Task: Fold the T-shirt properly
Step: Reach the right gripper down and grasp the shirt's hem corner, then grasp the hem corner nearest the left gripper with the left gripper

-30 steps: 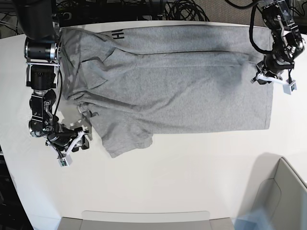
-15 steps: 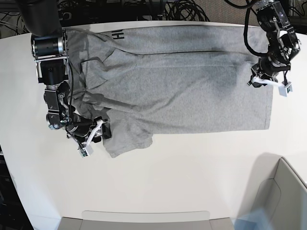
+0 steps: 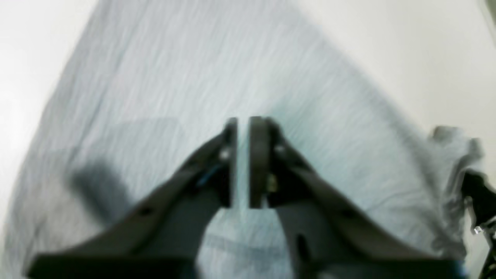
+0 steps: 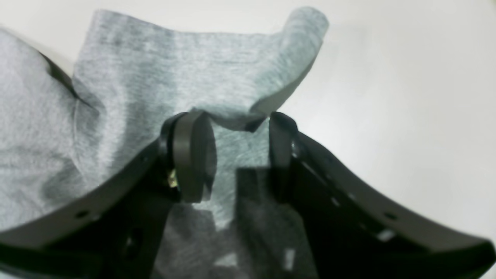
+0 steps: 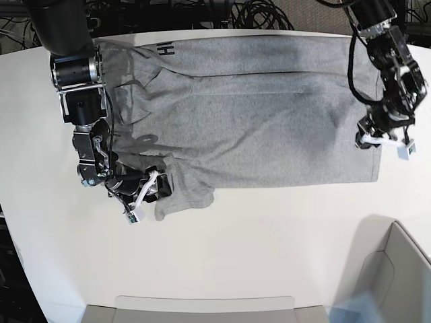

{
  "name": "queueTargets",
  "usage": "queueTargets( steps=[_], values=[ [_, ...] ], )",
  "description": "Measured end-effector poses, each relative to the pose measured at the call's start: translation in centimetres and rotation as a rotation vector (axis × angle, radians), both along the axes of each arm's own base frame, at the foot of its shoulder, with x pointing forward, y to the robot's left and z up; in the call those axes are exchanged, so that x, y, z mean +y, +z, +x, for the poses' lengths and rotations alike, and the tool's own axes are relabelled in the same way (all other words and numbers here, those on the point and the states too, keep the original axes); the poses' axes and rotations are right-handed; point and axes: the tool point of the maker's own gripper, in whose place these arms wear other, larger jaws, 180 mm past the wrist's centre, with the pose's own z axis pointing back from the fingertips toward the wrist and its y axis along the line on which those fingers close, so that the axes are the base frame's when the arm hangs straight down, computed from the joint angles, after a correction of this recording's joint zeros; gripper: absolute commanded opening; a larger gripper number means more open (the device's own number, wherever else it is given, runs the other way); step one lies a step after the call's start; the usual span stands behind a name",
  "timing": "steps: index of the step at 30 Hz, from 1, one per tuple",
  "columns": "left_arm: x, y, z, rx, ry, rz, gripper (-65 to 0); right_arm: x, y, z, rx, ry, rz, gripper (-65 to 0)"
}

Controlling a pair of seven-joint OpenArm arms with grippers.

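The heather-grey T-shirt (image 5: 256, 114) lies spread across the white table, with black lettering (image 5: 165, 48) at its far left edge. My right gripper (image 5: 149, 192) is at the near-left sleeve (image 5: 185, 192). In the right wrist view it (image 4: 236, 128) is open, with a curled fold of the sleeve (image 4: 155, 69) between its fingers. My left gripper (image 5: 384, 142) hangs over the shirt's right hem. In the blurred left wrist view it (image 3: 242, 128) has its fingers nearly together with only a thin slit, over flat fabric (image 3: 174, 69).
A grey bin (image 5: 397, 269) stands at the near right corner. A flat tray edge (image 5: 202, 306) runs along the near side. Cables (image 5: 256, 13) lie behind the table's far edge. Bare table (image 5: 269, 229) lies in front of the shirt.
My right gripper has moved right from the bare table onto the near-left sleeve. My left gripper has moved along the right hem toward the near side.
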Motion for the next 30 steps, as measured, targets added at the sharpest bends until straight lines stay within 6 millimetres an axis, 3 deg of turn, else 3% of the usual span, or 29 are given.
queueTargets(
  steps=[2,4,7,10,12,18,22,30],
  values=[
    [1.7,1.0,3.2,-0.014,-0.013,0.040,-50.0,0.0,-0.1,-0.1,0.000,-0.002,0.005,-38.3],
    [3.1,0.6,5.7,-0.006,-0.021,0.066,-49.4,0.0,-0.1,-0.1,-0.002,-0.004,0.008,-38.3],
    [5.2,-1.8,8.2,0.022,0.000,0.132,-49.3,0.0,-0.1,-0.2,-0.002,-0.001,0.010,-38.3],
    [5.0,-5.3,8.3,0.089,-0.085,0.145,-49.3,0.0,-0.2,-0.3,-0.002,-0.003,0.014,-38.3],
    [5.0,-6.5,7.9,0.124,-0.080,0.124,-49.3,0.0,-0.2,-0.3,-0.002,-0.003,0.013,-38.3],
    [6.4,-5.9,9.1,0.071,-0.035,0.154,-49.3,0.0,-0.2,-0.3,-0.002,-0.003,0.013,-38.3],
    [6.6,-6.3,8.8,0.082,-0.031,0.153,-49.2,-0.2,-0.2,-0.3,-0.002,-0.004,0.010,-38.3],
    [8.9,-7.3,8.9,0.086,0.066,0.148,-49.2,-0.5,-0.2,-0.4,-0.001,-0.005,0.008,-38.3]
  ],
)
